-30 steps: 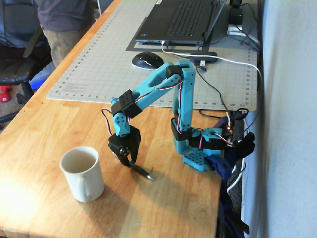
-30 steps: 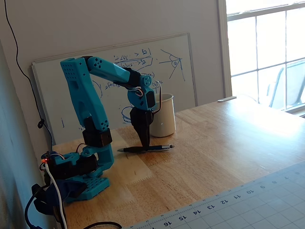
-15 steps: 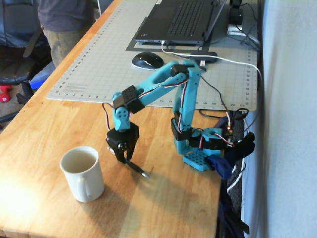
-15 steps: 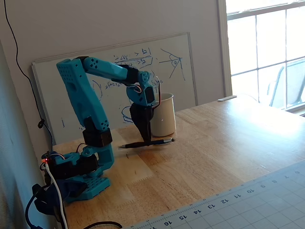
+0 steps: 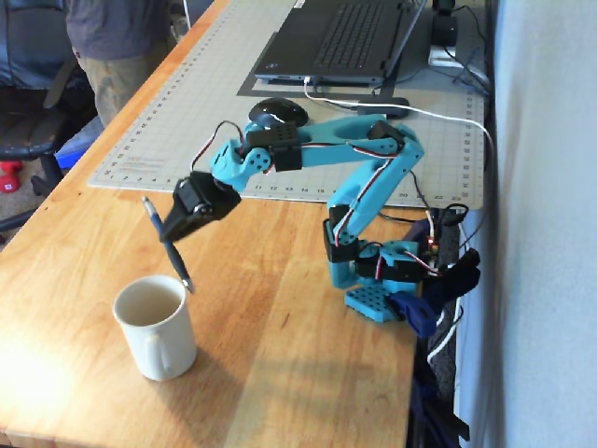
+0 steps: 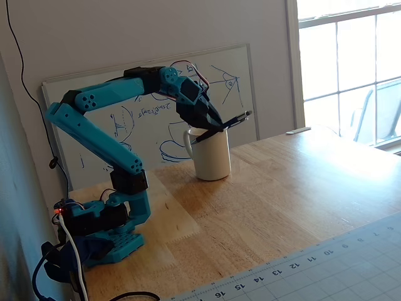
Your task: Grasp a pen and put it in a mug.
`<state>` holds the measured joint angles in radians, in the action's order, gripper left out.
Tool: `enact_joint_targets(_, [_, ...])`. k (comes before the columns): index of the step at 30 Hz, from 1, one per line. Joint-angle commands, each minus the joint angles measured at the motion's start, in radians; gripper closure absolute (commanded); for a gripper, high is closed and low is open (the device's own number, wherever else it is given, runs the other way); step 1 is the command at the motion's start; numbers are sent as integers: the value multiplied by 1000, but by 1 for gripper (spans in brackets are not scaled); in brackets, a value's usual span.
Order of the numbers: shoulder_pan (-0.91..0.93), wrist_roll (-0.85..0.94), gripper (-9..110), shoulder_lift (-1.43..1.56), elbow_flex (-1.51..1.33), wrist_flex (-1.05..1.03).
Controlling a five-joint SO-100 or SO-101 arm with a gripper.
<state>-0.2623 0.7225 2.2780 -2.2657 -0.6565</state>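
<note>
Holding the pen (image 5: 168,245) between closed fingers, the gripper (image 5: 171,227) hangs left of centre in a fixed view, above and just behind the mug (image 5: 155,326), which stands on the wooden table (image 5: 298,355) in the lower left of the frame. The pen is clear of the table. Its long axis runs steeply, upper end toward the upper left and lower end slanting down to the right, so the lower tip appears just over the far right part of the mug's rim. Whether that tip is already inside the opening or only in front of it cannot be told from this angle.

In another fixed view the gripper (image 6: 216,125) sits in the upper middle of the frame, directly over the mug (image 6: 210,154), and the pen (image 6: 220,127) looks far flatter, one end poking out to the right past the rim and the other dipping toward the mug's mouth on the left.

My judgement is that the coming move turns on this tilt: the low end points at the opening while the high end overhangs the rim. The pen likely needs to be brought more upright, or lowered tip first, before release, otherwise it may catch the rim and tip out onto the table.
</note>
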Motion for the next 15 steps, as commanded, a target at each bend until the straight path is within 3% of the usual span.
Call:
enact_joint_targets(1, [11, 58, 101, 98, 43, 114])
enact_joint_targets(15, [-9, 1005, 101, 114, 44, 337])
